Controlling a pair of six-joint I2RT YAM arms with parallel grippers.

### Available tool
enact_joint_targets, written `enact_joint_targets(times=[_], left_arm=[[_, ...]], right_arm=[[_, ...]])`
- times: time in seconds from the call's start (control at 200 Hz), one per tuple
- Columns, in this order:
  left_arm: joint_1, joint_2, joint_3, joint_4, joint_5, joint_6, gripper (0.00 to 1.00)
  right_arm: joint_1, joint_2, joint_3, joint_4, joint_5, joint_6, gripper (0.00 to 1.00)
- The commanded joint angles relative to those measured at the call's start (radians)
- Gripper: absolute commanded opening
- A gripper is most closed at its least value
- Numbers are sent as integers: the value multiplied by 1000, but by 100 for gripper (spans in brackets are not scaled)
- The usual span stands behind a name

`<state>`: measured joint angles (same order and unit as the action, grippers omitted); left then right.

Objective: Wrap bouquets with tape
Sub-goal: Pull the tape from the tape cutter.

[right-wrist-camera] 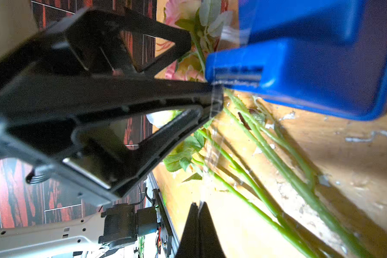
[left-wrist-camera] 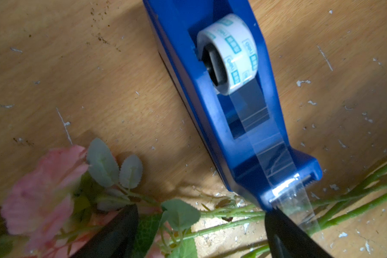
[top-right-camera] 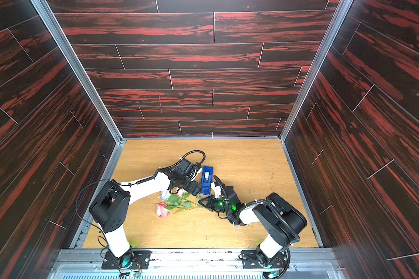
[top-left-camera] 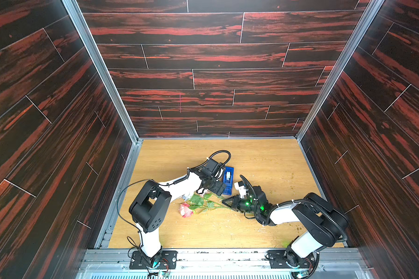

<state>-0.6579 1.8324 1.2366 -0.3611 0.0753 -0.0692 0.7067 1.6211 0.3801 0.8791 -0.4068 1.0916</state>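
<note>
- We see the right gripper (right-wrist-camera: 198, 206) pressed together on the free end of the tape (left-wrist-camera: 275, 160), holding it stretched over the stems of the bouquet (top-left-camera: 198, 205), blooms toward 9 o'clock.
- We judge the next move: lower the strip onto the stems, then wind.
- At 12 o'clock the left gripper (left-wrist-camera: 201, 211), spread, flanks the serrated edge of the blue dispenser (top-left-camera: 228, 178).
- Beyond, toward 1 o'clock, the table (top-left-camera: 264, 157) lies open.

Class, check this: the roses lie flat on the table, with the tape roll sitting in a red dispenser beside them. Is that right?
No. The dispenser is blue, not red, as the left wrist view shows. The roses do lie flat on the table, with the tape roll in that dispenser beside them.
</note>
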Motion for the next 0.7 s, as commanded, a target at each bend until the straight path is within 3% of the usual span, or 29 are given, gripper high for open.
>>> enact_joint_targets(times=[0.0,0.316,0.696], left_arm=[[-3,6,39,100,-26,-29,92],[-3,10,31,111,-23,-41,92],[-3,-6,13,115,-24,-33,92]], right_arm=[[56,14,-32,-20,-133,20,0],[68,-45,-25,-61,-137,3,0],[37,-147,41,-258,-162,-78,0]])
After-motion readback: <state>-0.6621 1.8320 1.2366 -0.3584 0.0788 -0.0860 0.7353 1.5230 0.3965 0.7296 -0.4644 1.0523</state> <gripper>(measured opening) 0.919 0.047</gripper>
